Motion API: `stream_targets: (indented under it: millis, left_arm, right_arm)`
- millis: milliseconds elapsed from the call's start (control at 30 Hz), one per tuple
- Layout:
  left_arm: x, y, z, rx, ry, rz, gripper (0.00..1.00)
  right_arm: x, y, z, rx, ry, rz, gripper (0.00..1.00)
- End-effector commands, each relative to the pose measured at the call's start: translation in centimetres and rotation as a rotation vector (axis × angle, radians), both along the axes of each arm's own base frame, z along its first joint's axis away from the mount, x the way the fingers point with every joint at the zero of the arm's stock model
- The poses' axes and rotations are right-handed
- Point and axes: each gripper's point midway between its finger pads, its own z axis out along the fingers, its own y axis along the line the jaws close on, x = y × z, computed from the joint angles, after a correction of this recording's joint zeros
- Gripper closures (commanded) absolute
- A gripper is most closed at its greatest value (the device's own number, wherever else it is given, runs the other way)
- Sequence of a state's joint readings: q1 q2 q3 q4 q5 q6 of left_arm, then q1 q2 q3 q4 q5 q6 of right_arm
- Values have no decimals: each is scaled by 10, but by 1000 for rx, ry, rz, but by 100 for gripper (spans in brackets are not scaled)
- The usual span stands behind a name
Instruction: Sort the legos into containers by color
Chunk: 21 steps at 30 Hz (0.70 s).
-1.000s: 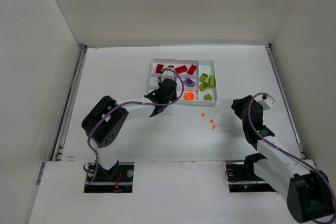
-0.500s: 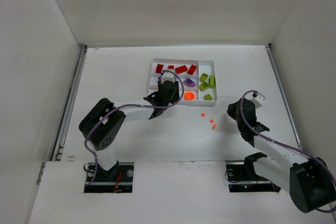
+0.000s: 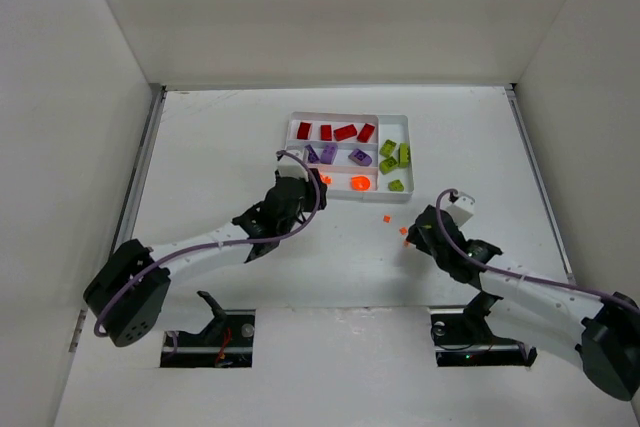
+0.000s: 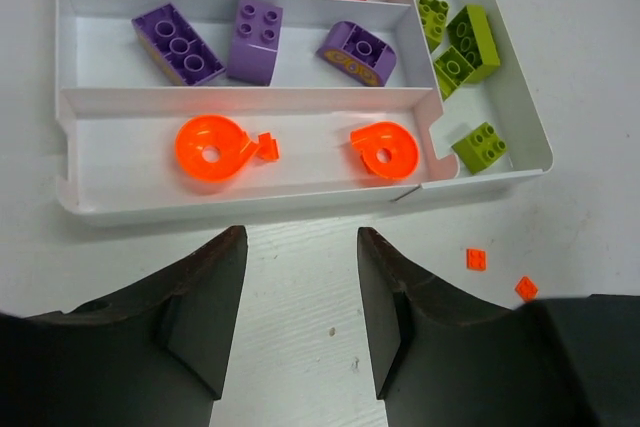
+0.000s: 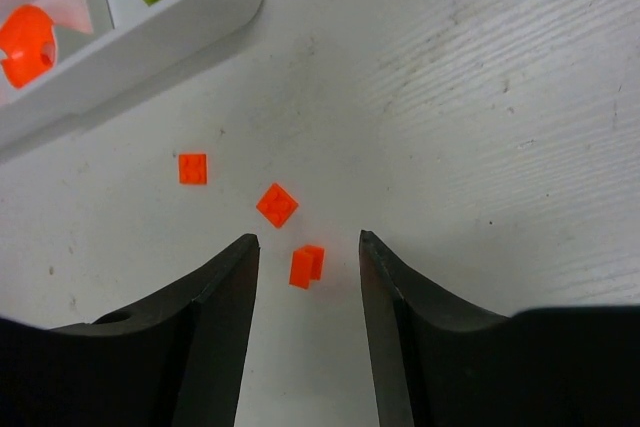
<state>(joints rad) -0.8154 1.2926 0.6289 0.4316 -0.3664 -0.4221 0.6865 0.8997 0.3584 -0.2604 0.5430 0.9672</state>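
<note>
Right wrist | right tool [image 5: 307, 239] apart, empty, over orange lego [image 5: 306, 266] | left tool [image 4: 300, 237] apart, empty

The left gripper [image 4: 298, 247] has risen at the left end of the near slot of the tray [image 4: 250, 209]. The left arm [image 3: 200, 247] has swung out to the left, so two purple bricks [image 4: 178, 44] and an orange round piece [image 4: 212, 150] that it covered now show. The right gripper [image 5: 307, 239] has travelled left and nearer from the table's right side to the three small orange pieces [image 5: 277, 204] lying near of the tray's right corner, and its parted fingers [image 5: 220, 307] now flank the nearest one.
</note>
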Motion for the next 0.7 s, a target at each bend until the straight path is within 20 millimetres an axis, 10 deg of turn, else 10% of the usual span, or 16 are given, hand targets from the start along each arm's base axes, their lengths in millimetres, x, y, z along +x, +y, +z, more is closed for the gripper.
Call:
stream_targets:
  millis: [0,667]
  left_arm:
    - [-5,6,11,-70,-23,1,55]
    - [-10,23,16,-160,-47,18,55]
  right_arm:
    - [0,10,4,-27,35,4,49]
    - [3,31,-15,-137,162,7,68]
